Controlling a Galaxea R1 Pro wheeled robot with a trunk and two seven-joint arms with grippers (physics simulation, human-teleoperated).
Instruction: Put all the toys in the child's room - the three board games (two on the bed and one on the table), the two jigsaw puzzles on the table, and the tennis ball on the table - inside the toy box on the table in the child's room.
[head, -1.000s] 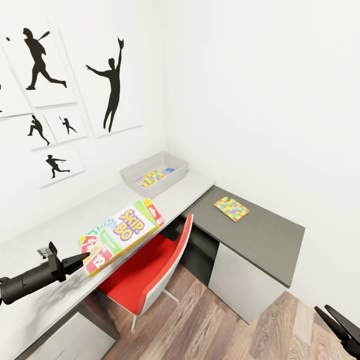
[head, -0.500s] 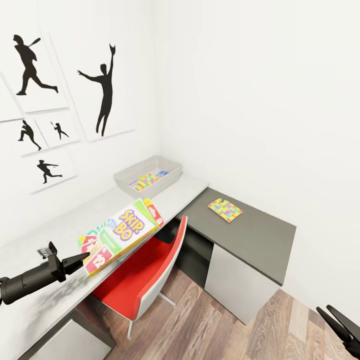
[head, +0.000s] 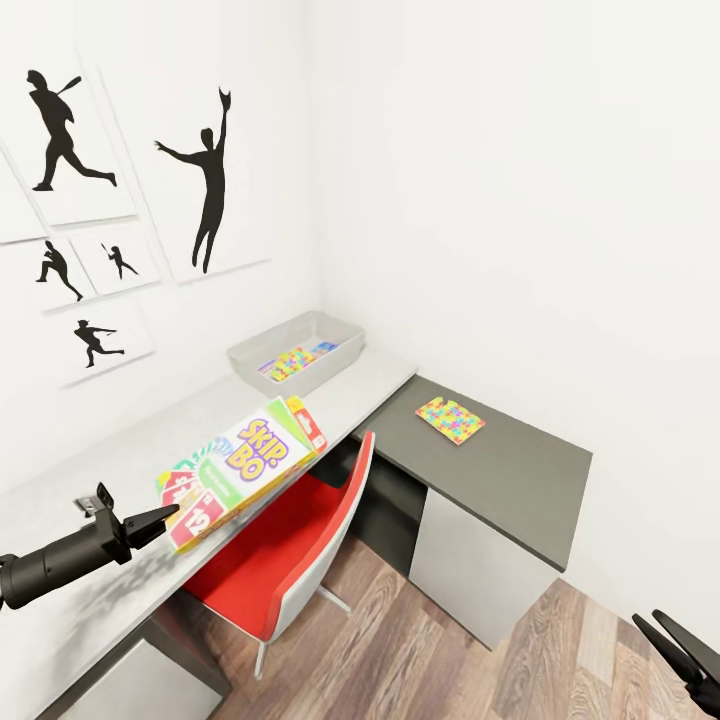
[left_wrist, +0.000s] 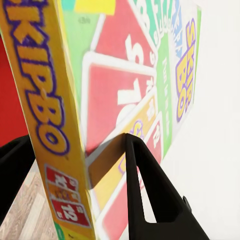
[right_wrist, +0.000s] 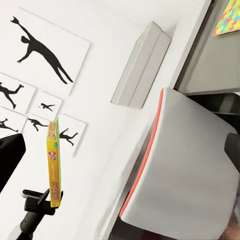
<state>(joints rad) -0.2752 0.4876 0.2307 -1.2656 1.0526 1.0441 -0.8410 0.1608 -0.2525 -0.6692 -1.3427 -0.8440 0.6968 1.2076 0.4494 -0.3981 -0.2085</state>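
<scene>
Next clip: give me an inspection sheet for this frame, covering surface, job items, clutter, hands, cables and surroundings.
Surface: L-shaped desk, pale grey top joined to a lower dark grey top.
Job's things: Skip-Bo box overhangs the pale top's front edge; toy box at the corner already holds a mosaic puzzle and something blue; second jigsaw puzzle lies on the dark top.
Clutter: nothing seen.
Hands: left hand shut on the Skip-Bo box's end; right hand open, low over the floor.
Cables: nothing seen.
Surroundings: red chair, silhouette posters, wood-plank floor.

Our left arm reaches forward, its left gripper clamped on the Skip-Bo box, one finger on each face. Our right gripper hangs low, fingers spread apart.
</scene>
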